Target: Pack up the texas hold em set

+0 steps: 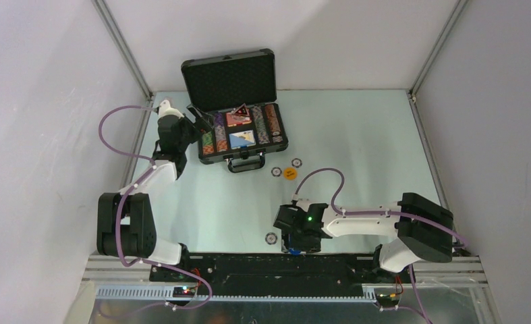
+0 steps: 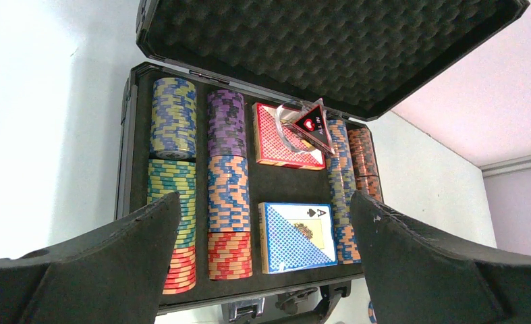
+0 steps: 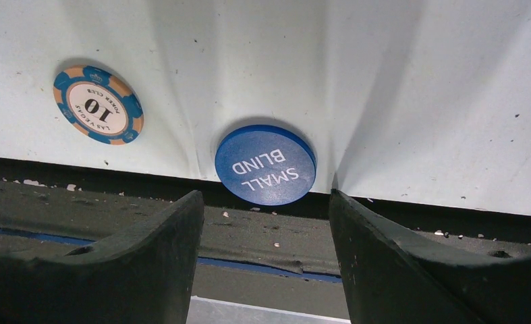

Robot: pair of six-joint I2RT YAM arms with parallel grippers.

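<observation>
The black briefcase [image 1: 230, 77] of the texas hold em set stands open at the back of the table, its foam lid up. Rows of multicoloured chips [image 2: 227, 196], a red-patterned deck [image 2: 283, 138], a blue deck [image 2: 296, 236] and a dark triangular marker [image 2: 313, 125] lie inside. My left gripper [image 1: 196, 125] hovers open at the case's left side, empty. My right gripper [image 3: 266, 223] is open and low at the table's near edge. The blue "small blind" button [image 3: 265, 165] lies just beyond its fingertips, untouched. A "10" chip [image 3: 98, 104] lies to the button's left.
An orange button [image 1: 289, 173] and two loose chips [image 1: 276, 171] [image 1: 296, 162] lie to the right of the case handle [image 1: 245, 162]. The dark base rail [image 3: 269, 236] runs directly below the table edge under my right gripper. White walls enclose the table.
</observation>
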